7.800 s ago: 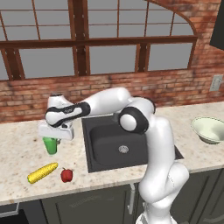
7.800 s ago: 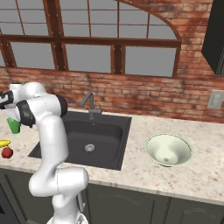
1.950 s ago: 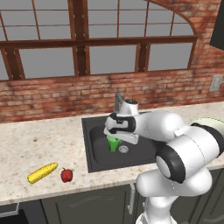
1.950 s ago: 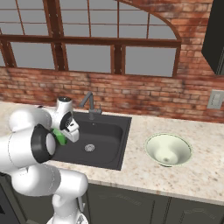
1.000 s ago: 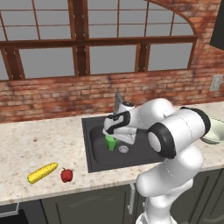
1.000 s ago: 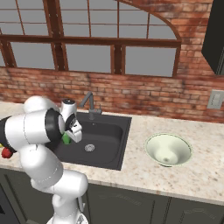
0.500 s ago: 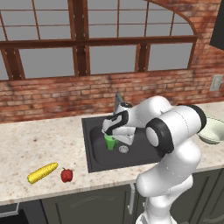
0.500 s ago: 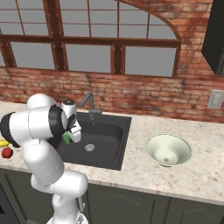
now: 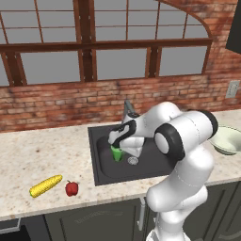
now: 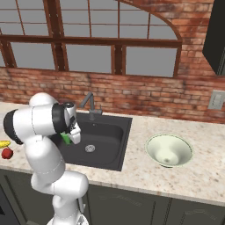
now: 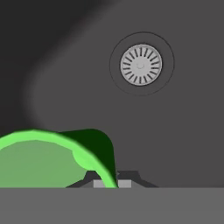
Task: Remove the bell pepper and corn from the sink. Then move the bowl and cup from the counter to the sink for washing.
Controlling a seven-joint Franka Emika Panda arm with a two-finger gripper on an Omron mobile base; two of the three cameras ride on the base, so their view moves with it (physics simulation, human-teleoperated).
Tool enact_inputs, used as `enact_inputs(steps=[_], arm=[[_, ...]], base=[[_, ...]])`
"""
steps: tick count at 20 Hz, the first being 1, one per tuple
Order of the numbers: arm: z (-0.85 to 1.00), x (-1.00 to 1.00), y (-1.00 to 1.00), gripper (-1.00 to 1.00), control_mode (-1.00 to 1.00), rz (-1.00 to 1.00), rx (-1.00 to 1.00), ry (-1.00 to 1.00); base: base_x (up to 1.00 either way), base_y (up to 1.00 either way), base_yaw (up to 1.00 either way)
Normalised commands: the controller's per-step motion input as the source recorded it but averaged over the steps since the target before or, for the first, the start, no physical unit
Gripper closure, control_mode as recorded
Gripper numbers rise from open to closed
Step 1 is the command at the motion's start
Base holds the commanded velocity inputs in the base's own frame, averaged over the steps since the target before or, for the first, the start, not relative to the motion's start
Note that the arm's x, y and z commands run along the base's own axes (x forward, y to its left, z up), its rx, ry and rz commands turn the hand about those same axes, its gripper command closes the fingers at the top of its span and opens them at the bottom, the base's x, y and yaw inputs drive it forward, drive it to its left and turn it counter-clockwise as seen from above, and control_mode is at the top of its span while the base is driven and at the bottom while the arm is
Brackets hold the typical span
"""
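Two vegetables lie on the light beige speckled stone counter in the left base view: the bumpy yellow corn cob and, just beside it, the small glossy red bell pepper, both well left of the dark rectangular sink. Inside that basin my claw is clamped on the rim of the small bright green cup, which sits upright near the round silver drain. From the right base view, the cup peeks out beside my forearm (mostly hidden), and the wide, shallow, pale greenish-white bowl rests on the counter right of the sink. Looking along my hand, my closed fingertips pinch the cup's wall above the basin floor, the drain ahead.
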Motion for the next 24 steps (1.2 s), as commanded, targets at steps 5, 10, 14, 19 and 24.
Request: enact_inputs(steps=[5,10,14,19,24], arm=[[-0.12,0.15,0.02,1.00,-1.00,-0.03,0.00,-0.03],[-0.10,0.17,0.04,1.00,-1.00,-0.03,0.00,-0.04],[-0.13,0.15,0.06,1.00,-1.00,-0.02,0.00,0.00],[-0.11,0.16,0.06,1.00,-1.00,-0.01,0.01,0.00],[-0.12,0.16,0.07,1.00,-1.00,0.00,0.02,0.00]], base=[[0.00,0.00,0.00],[0.00,0.00,0.00],[0.00,0.00,0.00],[0.00,0.00,0.00],[0.00,0.00,0.00]])
